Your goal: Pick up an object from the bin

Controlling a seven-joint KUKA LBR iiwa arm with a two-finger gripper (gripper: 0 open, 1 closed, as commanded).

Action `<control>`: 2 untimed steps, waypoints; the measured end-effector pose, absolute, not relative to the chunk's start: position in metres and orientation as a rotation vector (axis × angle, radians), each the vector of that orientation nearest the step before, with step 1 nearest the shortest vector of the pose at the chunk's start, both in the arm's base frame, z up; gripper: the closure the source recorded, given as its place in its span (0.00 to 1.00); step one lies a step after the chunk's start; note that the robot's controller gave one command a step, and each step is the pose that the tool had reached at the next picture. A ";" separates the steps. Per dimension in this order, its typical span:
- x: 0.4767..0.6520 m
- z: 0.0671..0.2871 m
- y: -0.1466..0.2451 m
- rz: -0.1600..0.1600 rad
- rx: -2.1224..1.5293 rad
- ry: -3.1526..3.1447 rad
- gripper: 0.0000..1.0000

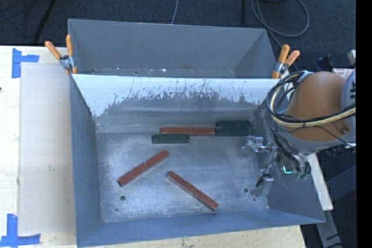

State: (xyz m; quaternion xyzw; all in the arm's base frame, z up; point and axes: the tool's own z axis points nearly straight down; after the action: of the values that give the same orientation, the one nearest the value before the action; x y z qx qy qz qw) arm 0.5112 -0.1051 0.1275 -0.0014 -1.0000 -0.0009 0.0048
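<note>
Nearest the front of the grey metal bin (87,183), a reddish-brown stick (192,190) lay flat on the floor. It ran on a slant, its right end close to the front wall. A little further back and to the left, a second reddish-brown stick (143,168) lay slanted the other way, well apart from the first.

The gripper (256,165) hung low over the right side of the bin floor, close to the right wall. Its fingers (260,182) looked spread apart, one nearer the front and one further back. Only bare, scuffed floor showed between them, so they pinched nothing and no stick touched them. The right end of the front stick was the nearest thing to the nearer finger, off to its left and clear of it.

Further back, along the foot of the far wall, three pieces lay in a rough row. A short dark green bar (171,139) sat on the left, and a thin reddish-brown strip (187,131) lay just behind it. A dark green block (233,128) was at the strip's right end, near the farther finger but apart from it.

Above the gripper, the arm's rounded brown cover (314,104) and looped cables (279,107) reached in over the bin's right rim.
</note>
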 end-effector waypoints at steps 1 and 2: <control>0.486 0.193 -0.027 -0.005 0.101 -3.144 0.00; 0.503 0.066 0.029 -0.003 0.036 -3.130 0.00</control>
State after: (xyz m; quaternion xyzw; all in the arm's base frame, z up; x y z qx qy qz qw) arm 0.5030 0.0289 0.0655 0.0114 -0.9999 -0.0009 0.0056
